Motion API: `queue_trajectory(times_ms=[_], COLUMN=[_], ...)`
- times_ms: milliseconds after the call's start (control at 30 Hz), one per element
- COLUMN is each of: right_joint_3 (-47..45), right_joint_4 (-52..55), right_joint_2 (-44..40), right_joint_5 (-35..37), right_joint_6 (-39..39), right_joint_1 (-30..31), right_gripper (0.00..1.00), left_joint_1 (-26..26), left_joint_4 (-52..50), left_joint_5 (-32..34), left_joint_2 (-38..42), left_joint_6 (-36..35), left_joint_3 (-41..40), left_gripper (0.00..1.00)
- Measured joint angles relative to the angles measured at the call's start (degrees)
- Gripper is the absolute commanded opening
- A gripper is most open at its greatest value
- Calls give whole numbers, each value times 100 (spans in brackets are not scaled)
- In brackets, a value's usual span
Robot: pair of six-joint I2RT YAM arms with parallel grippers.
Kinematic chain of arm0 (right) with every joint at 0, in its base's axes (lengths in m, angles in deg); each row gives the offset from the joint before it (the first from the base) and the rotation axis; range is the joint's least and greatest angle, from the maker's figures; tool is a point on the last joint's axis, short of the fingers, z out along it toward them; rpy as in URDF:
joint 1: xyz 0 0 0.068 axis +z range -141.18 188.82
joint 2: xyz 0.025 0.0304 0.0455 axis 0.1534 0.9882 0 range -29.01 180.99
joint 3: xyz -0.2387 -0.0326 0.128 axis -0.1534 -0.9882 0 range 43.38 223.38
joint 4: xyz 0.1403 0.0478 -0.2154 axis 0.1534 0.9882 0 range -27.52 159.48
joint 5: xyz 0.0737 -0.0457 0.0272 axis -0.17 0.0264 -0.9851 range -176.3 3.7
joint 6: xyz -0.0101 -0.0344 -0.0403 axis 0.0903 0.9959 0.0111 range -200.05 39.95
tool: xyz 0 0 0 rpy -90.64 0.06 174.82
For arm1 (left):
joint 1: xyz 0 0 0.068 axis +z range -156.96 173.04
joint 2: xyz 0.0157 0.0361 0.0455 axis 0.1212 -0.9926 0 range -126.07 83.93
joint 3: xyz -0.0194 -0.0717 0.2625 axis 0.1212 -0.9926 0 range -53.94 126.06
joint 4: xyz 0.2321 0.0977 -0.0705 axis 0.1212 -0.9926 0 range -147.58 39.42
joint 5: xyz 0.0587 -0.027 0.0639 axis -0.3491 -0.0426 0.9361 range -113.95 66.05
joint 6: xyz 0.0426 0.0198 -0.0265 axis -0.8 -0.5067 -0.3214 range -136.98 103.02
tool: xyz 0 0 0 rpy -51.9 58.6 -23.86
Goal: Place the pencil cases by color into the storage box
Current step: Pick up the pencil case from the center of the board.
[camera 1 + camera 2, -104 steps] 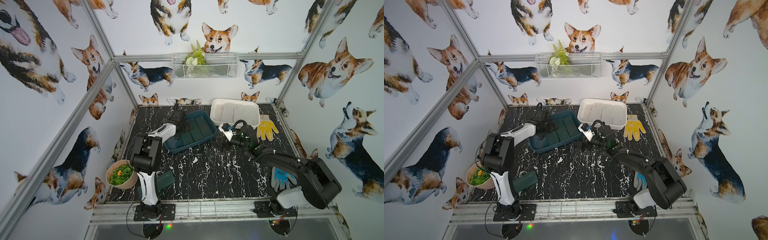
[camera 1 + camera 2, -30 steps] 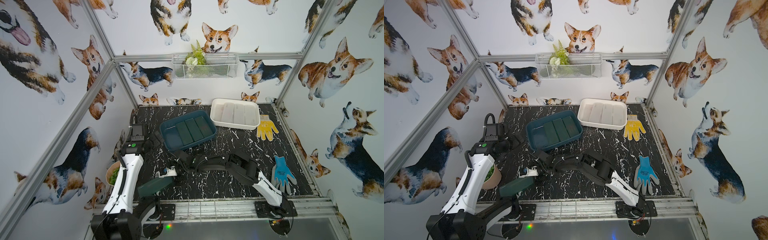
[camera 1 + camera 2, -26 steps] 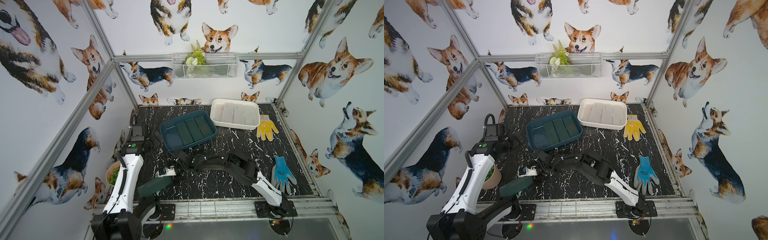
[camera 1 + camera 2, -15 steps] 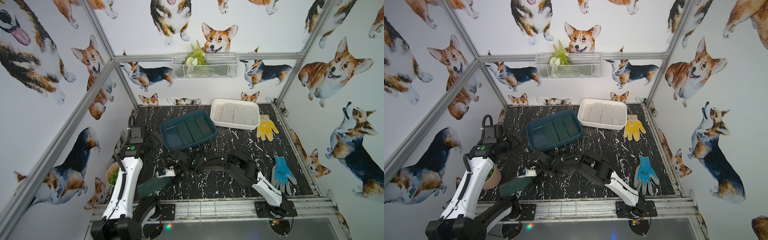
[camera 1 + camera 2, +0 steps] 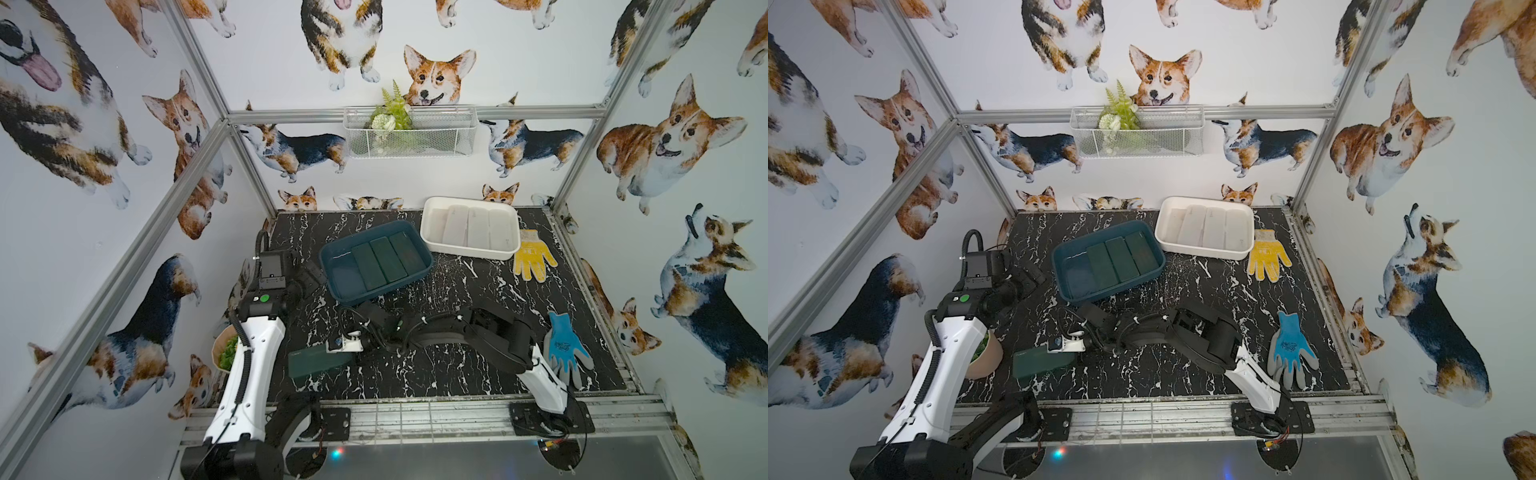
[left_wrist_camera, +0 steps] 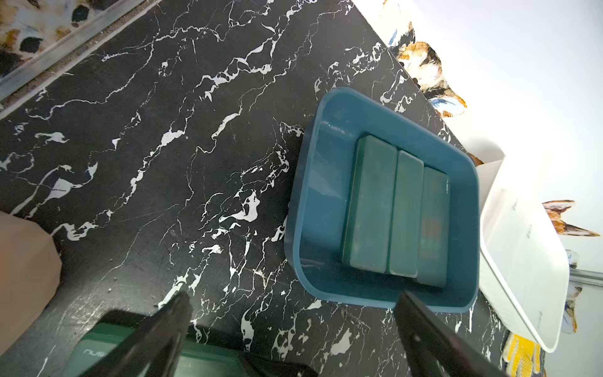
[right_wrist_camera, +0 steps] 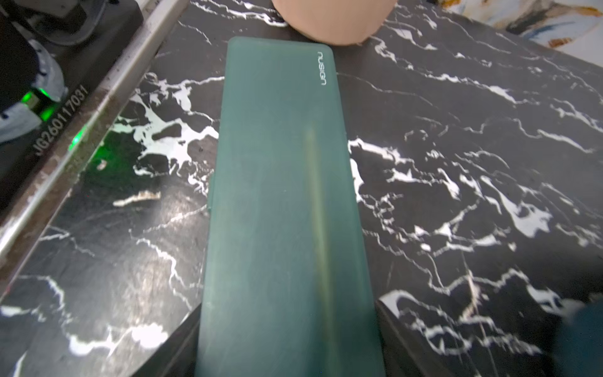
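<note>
At the front edge of the table (image 5: 457,374), beside a bowl (image 7: 326,19), the right gripper (image 7: 287,333) (arm stretched low) clamps the green case (image 7: 284,196); the left gripper (image 6: 293,295) gapes.

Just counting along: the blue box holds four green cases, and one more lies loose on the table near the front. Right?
Not quite. The blue box holds three green cases, not four; the left wrist view shows it plainly. The loose green case does lie on the table near the front.
</note>
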Motion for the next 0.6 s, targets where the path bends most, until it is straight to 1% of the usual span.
queue_trajectory(times_ms=[267,600], right_joint_3=[-348,-774], right_joint_4=[107,127], right_joint_2=[-391,-859], right_joint_5=[297,404], right_joint_6=[72,79], right_joint_1=[-9,-66], right_gripper=[72,71], left_joint_1=[0,0], left_joint_4=[144,236], left_joint_5=[-4,-50], left_joint_2=[-55,-219], left_joint_6=[63,79], left_joint_3=[125,400], left_gripper=[100,100])
